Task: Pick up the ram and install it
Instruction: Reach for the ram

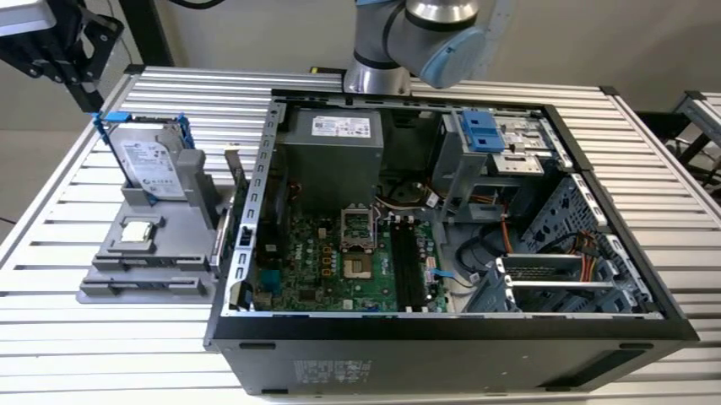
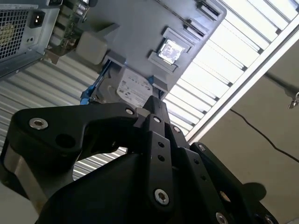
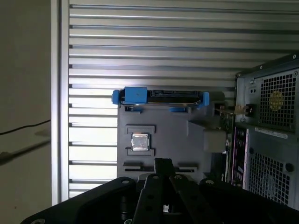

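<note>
jaws pressed together on nothing, above the grey holder (image 3: 163, 135), ram (image 1: 235, 169) upright at its edge.

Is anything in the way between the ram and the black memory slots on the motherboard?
The case's side wall stands between the ram and the slots; nothing visible covers the slots.

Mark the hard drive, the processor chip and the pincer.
hard drive (image 1: 150, 159): exterior view, silver labelled face.
processor chip (image 3: 140, 142): first wrist view, silver top.
pincer (image 3: 162, 163): first wrist view, shut fingertips.
</note>
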Motion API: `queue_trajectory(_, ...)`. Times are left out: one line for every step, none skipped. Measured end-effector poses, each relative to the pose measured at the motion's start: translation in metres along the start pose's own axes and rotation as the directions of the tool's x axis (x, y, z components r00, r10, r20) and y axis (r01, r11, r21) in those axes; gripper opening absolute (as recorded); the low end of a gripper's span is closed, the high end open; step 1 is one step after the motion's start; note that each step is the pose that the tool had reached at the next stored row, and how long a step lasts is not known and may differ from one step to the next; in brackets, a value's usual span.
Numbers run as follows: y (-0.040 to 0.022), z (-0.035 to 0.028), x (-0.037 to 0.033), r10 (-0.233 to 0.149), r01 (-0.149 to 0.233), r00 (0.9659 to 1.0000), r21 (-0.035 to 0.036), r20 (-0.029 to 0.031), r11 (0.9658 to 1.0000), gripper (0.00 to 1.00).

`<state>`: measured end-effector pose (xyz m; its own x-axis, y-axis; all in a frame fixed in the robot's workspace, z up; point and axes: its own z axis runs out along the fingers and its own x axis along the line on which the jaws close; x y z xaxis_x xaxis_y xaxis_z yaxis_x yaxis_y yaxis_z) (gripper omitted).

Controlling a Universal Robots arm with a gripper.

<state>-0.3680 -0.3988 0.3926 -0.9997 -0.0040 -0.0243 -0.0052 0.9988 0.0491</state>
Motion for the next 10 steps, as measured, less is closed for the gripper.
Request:
queue_trajectory(0.0,0.0,0.0009,0.0,0.0,1.0,0.0,0.0,1.0,0.0)
queue_trajectory(0.0,0.0,0.0018,0.0,0.0,1.0,0.0,0.0,1.0,0.0)
queue_trajectory(0.0,-0.0001,0.0024,0.0,0.0,1.0,0.0,0.0,1.0,0.0)
queue_trajectory(0.0,0.0,0.0027,0.0,0.0,1.0,0.0,0.0,1.0,0.0)
queue_trajectory(0.0,-0.0001,0.0027,0.0,0.0,1.0,0.0,0.0,1.0,0.0)
queue_trajectory(0.0,-0.0001,0.0028,0.0,0.0,1.0,0.0,0.0,1.0,0.0)
queue_trajectory(0.0,-0.0001,0.003,0.0,0.0,1.0,0.0,0.0,1.0,0.0)
queue_trajectory(0.0,0.0,0.0031,0.0,0.0,1.0,0.0,0.0001,1.0,0.0)
queue_trajectory(0.0,-0.0001,0.0032,0.0,0.0,1.0,0.0,0.0,1.0,0.0)
queue_trajectory(0.0,-0.0001,0.0033,0.0,0.0,1.0,0.0,0.0,1.0,0.0)
